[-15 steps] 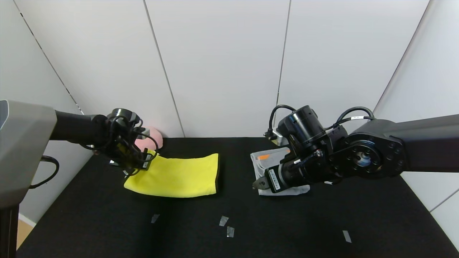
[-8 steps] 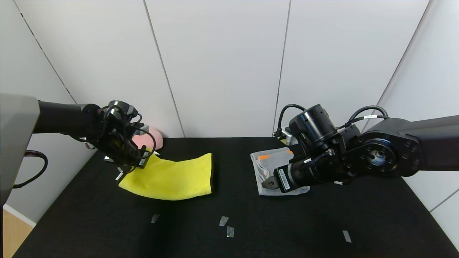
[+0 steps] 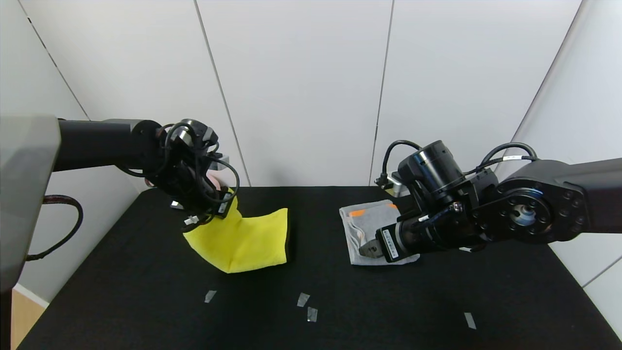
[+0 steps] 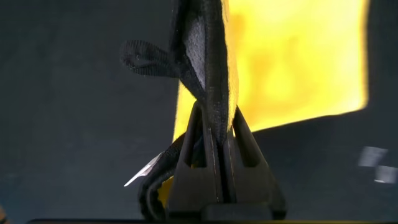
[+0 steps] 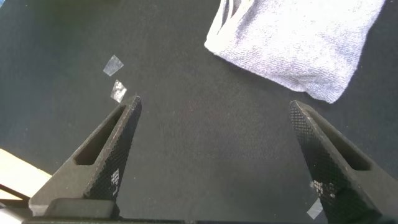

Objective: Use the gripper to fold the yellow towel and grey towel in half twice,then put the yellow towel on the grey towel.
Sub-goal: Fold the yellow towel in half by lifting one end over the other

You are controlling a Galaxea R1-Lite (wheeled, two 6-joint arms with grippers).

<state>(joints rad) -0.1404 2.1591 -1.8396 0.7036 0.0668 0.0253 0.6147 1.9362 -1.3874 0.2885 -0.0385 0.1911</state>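
Note:
The yellow towel (image 3: 245, 238) lies folded on the black table, left of centre, with its left end lifted. My left gripper (image 3: 206, 214) is shut on that lifted end and holds it above the table. In the left wrist view the jaws pinch the towel's dark trimmed edge (image 4: 214, 81), and the yellow cloth (image 4: 292, 56) hangs beyond. The grey towel (image 3: 369, 228) lies folded right of centre, its orange band at the far end. My right gripper (image 3: 365, 249) hovers open and empty over bare table in front of the grey towel. That towel also shows in the right wrist view (image 5: 298, 37).
A pink plush (image 3: 214, 177) sits at the back left, mostly hidden behind my left arm. Small tape marks (image 3: 303, 299) lie on the table near the front. White walls close the back and sides.
My left gripper has risen and moved right with the yellow towel's left end, folding it toward the middle. My right gripper drifted slightly right.

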